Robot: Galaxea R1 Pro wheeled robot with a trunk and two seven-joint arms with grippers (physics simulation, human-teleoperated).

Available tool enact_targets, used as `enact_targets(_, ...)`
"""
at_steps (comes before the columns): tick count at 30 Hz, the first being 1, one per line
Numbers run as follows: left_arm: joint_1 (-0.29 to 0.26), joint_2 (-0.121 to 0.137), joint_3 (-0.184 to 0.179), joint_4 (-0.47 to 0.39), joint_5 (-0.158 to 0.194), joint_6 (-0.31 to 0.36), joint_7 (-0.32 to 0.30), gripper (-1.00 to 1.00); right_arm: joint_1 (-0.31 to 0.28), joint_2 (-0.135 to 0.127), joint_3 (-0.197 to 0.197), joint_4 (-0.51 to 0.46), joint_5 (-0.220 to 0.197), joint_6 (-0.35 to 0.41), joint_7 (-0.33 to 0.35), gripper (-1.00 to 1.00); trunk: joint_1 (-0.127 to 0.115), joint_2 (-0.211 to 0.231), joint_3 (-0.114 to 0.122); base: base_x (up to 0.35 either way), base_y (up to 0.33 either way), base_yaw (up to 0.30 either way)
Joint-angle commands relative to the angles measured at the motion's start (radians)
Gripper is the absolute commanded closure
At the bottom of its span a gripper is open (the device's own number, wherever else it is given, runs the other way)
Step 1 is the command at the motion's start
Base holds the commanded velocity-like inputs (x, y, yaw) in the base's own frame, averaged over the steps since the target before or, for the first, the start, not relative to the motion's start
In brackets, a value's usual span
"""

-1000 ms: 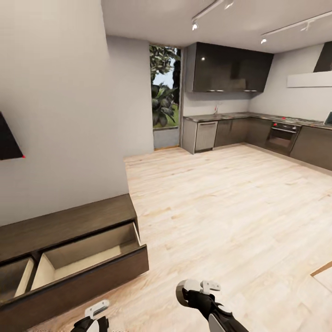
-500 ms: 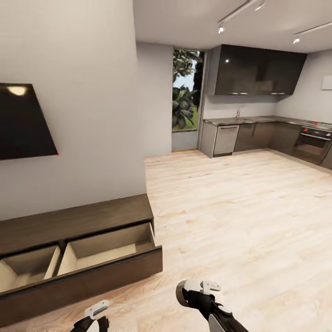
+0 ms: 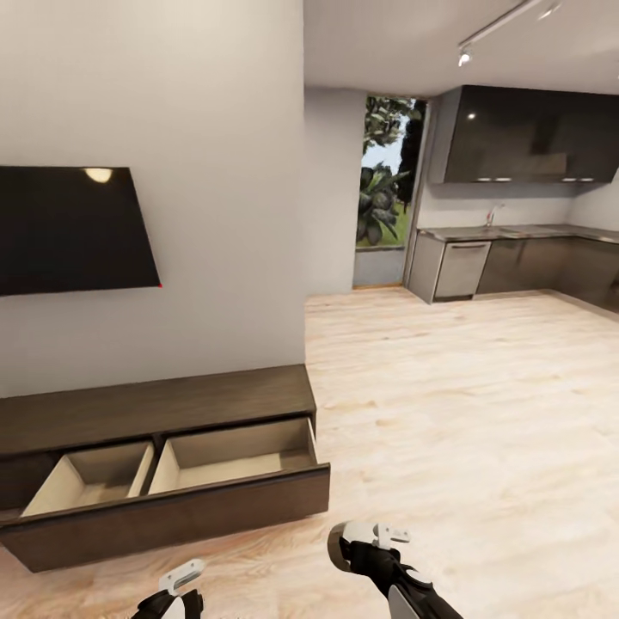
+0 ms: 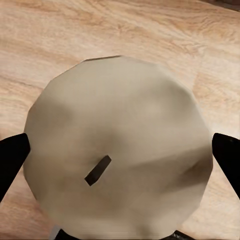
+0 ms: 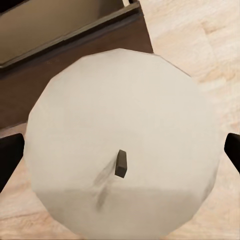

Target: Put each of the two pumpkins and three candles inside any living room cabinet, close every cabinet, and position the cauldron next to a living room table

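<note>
Faceted whitish candle (image 4: 120, 150) between claw fingers

A home, open-plan: a living room with a dark screen (image 3: 73, 228) on the grey wall above a long low cabinet (image 3: 163, 464), pale wood floor (image 3: 464, 404) running through to a kitchen with dark cupboards (image 3: 524, 133) and a garden window (image 3: 383, 185)

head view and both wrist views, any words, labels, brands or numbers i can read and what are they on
None can be read.
TV: blank dark screen, no logo.
Cabinet and its open drawers: plain wood.
Kitchen cupboards: no lettering legible.
Candle in the left gripper and candle in the right gripper: bare wax, dark wick.
</note>
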Motion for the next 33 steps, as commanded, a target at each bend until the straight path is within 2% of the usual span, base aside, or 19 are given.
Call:
enact_targets(1,0.0,0.0,-0.001,-0.003,0.005,0.005,0.005,1.0,-0.001,-0.001,0.004,-0.002,-0.007,0.002,-0.002,1.0,-0.004,0.006,0.003,0.0,0.0,0.275)
enact_targets(12,0.0,0.0,-0.001,-0.003,0.005,0.005,0.005,1.0,-0.001,-0.001,0.004,-0.002,-0.006,0.001,-0.002,1.0,-0.046,0.083,0.045,0.0,0.0,0.27)
enact_targets(19,0.0,0.0,-0.001,-0.003,0.005,0.005,0.005,1.0,-0.001,-0.002,0.004,-0.003,-0.003,0.0,-0.001,1.0,-0.073,0.132,0.067,0.0,0.0,0.06)
enact_targets(33,0.0,0.0,-0.002,-0.003,0.005,0.005,0.005,1.0,-0.001,-0.001,0.004,-0.004,-0.003,0.008,-0.002,1.0,-0.073,0.132,0.067,0.01,0.0,0.001)
